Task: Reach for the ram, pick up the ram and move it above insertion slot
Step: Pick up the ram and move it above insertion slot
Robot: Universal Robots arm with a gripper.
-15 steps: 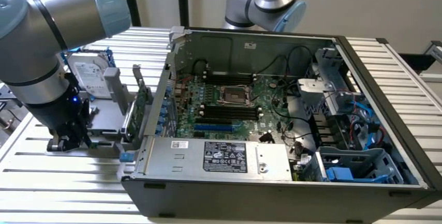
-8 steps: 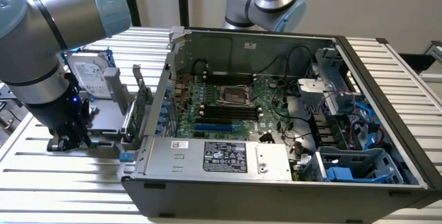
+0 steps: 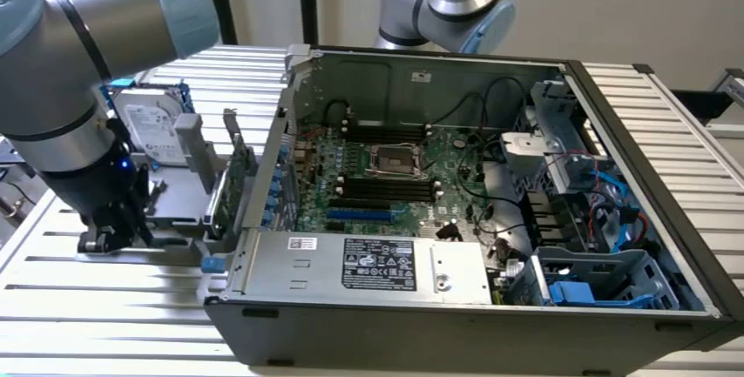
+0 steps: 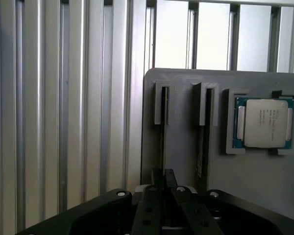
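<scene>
One gripper (image 3: 103, 239) hangs low over the grey holder (image 3: 174, 220) at the exterior view's left; it is closed. In the wrist view the gripper (image 4: 163, 180) is lined up over the ram (image 4: 162, 139), which stands edge-on in one of the holder's two narrow slots. A second thin stick (image 4: 201, 156) appears to be seated in the neighbouring slot, so two are counted, and one processor (image 4: 264, 122) lies flat in its recess beyond that.

Further right in the exterior view, one hard drive (image 3: 157, 129) and one green expansion card (image 3: 239, 177) are stood upright at the holder. Next is one open computer case (image 3: 465, 329), with two banks of dark memory slots (image 3: 384, 190) on its motherboard.

The ram is judged light, stiff and thin, yet easily damaged by bending or by pressure on its chips. It is best taken by its flat faces near mid-length, along the exposed upper edge, so that tilting is avoided; the smooth faces may prove slippery.
</scene>
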